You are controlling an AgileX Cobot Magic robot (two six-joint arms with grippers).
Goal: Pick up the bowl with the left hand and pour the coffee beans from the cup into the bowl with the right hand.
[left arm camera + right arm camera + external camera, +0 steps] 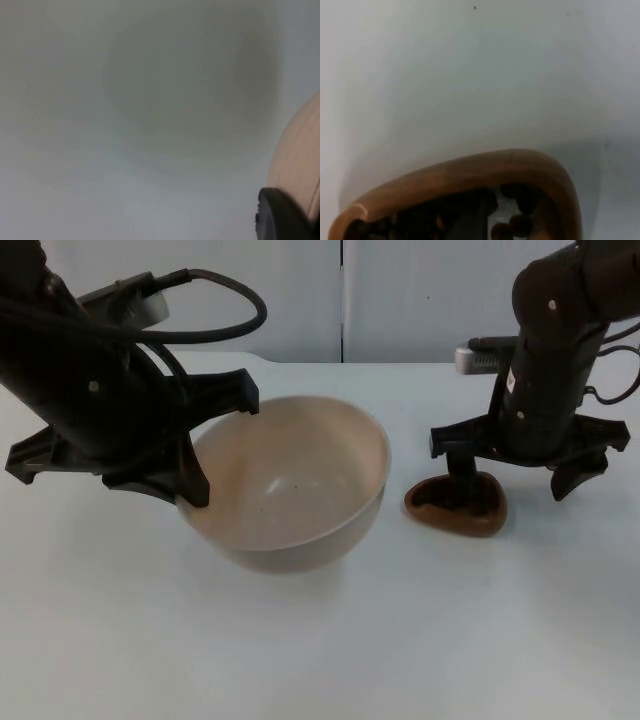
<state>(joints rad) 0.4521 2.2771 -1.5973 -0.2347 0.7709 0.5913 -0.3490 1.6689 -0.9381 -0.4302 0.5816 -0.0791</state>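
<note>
We see the left gripper (190, 455) clamped on the rim of a smooth beige bowl (290, 485); the right gripper (463, 480) is part open with one finger in a brown rounded-triangle cup (455, 508) of coffee beans (512, 225)

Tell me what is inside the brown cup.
Dark coffee beans lie in the brown cup, seen in the right wrist view. One finger of the right gripper reaches into it and covers part of the inside, so how full it is stays hidden.

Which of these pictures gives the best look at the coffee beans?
The right wrist view: dark round coffee beans show close up inside the brown wooden cup. The top view shows just a dark mass in the cup, partly behind the right hand.
</note>
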